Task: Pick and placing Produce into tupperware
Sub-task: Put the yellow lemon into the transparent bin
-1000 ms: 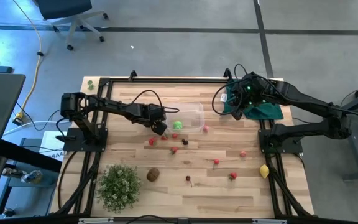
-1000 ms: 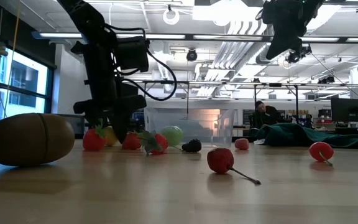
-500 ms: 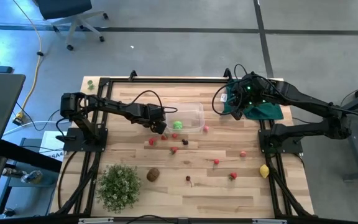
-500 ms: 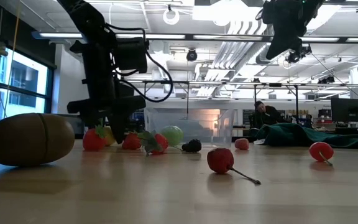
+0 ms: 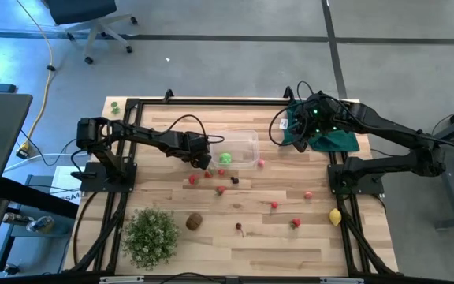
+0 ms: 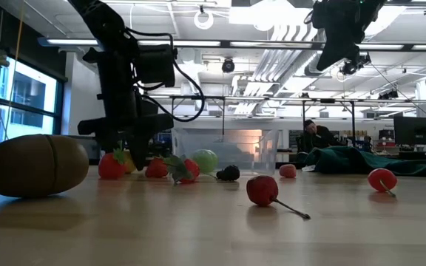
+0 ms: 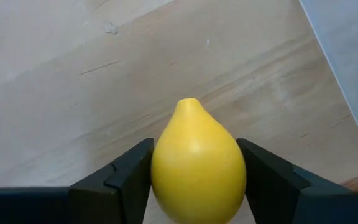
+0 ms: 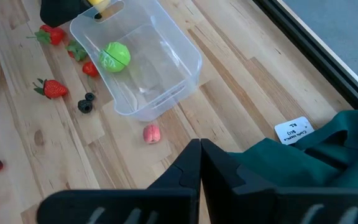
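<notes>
Since a second earlier, your left gripper (image 7: 194,180) had drawn its two dark fingers in around the smooth yellow toy lemon (image 7: 197,165); nothing else on the table had shifted. Both fingers sat against the lemon's sides in the left wrist view, so I judged it grasped, though the closing looked unfinished. The clear, shallow rectangular plastic tub (image 5: 243,147) lay just beyond that gripper, on its far side, with a green ball (image 8: 115,56) already inside. Small red toy fruits (image 5: 221,190) were scattered near the gripper and farther across the table, the brown kiwi (image 5: 194,222) sat well apart from it, and a second yellow lemon (image 5: 335,216) lay near the table's right edge. Your right gripper (image 8: 199,163) waited with fingers pressed together, hovering high above the dark green cloth (image 5: 333,140).

You risked the round, slick lemon squirting out if you lifted before the squeeze settled. You could also have clipped the tub's near wall when carrying it over, shoving the light tub away.
</notes>
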`<state>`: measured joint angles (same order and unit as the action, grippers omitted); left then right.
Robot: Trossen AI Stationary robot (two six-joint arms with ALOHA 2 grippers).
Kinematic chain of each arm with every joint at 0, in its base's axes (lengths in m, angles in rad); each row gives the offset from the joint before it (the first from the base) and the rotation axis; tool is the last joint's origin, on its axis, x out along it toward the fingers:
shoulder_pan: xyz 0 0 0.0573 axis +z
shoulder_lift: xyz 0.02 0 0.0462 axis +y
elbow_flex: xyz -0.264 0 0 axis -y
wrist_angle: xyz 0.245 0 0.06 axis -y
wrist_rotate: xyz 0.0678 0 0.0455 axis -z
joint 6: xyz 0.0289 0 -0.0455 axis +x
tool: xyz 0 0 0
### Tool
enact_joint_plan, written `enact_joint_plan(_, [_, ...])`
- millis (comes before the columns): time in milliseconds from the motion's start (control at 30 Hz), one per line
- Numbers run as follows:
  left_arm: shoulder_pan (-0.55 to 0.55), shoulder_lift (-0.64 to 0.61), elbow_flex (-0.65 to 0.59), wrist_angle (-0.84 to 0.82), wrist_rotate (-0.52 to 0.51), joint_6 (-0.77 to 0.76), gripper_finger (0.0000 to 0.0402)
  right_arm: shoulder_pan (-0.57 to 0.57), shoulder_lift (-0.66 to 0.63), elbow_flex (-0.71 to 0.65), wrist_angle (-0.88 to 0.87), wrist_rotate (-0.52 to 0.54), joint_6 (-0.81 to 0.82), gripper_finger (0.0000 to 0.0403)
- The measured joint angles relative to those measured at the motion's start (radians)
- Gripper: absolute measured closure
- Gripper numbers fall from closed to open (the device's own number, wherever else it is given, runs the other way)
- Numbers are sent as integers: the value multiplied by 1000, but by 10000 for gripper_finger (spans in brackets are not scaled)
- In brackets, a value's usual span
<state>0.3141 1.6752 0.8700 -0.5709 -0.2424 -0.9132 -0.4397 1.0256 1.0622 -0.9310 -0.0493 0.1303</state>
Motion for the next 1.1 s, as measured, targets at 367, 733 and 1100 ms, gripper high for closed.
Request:
enact_joint_plan(367, [0,0,0,-5,-1,-9,190,0,0,0,0,0,0,402])
enact_joint_plan(733, [0,-1,0,-10,-2,-19,195,0,0,0,0,0,0,402])
enact_joint_plan(1100, [0,-1,0,-12,-4,-35,209,0,0,0,0,0,0,402])
